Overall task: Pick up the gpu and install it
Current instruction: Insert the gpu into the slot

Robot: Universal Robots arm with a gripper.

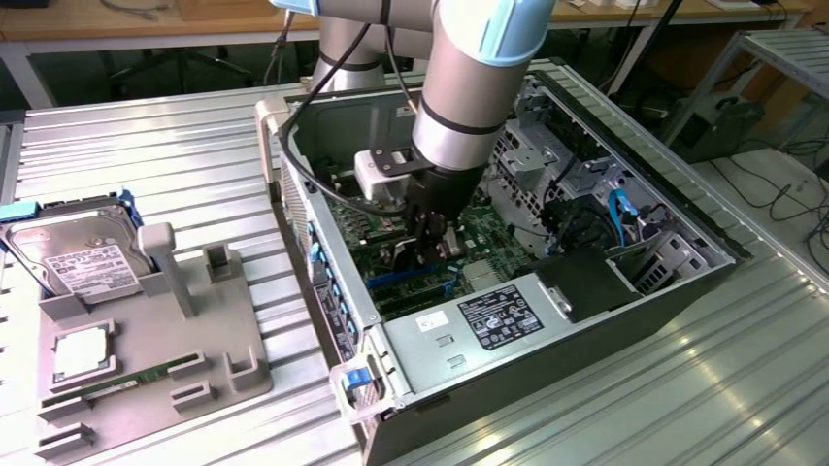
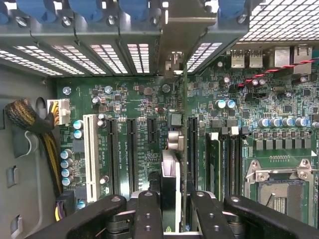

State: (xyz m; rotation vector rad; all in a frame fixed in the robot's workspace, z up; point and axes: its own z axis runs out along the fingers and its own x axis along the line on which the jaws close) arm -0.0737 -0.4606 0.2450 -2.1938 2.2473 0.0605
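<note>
From where I stand, the exterior view shows the arm reaching down into the open computer case [image 1: 674, 282], which lies on its side on the ribbed metal table [image 1: 155, 146]. The gripper [image 1: 434, 243] is low over the motherboard [image 1: 486, 238], and a thin dark card, the gpu [image 1: 438, 250], hangs edge-on between its fingers, just above the board's slots. Off to the exterior view's left sits a grey parts fixture [image 1: 143, 364] with a hard drive [image 1: 78, 257] standing in it, a CPU [image 1: 81, 351] lying flat and a RAM stick [image 1: 123, 381] in a groove; the fixture's other holders stand vacant, so the card has evidently been lifted already.

The wrist view looks straight down the card. The black fingers [image 2: 149, 214] are clenched on the gpu [image 2: 171, 174], seen as a thin upright edge running away from the camera, with its metal bracket [image 2: 174, 45] reaching up to the slotted rear wall of the case [image 2: 99, 52]. The card stands among the expansion slots [image 2: 132, 154], between the black ones beside the white slot [image 2: 91, 154] and the memory sockets [image 2: 219, 164] next to the bare CPU socket [image 2: 279, 191]. I cannot tell whether its lower edge has entered a slot.

To my eye the pick-up is done and the installing is in hand: this is the seating stage. It calls for a straight, even push with the card kept upright and its bracket lined up with the rear opening; any tilt could jam the edge connector against the slot lip.
</note>
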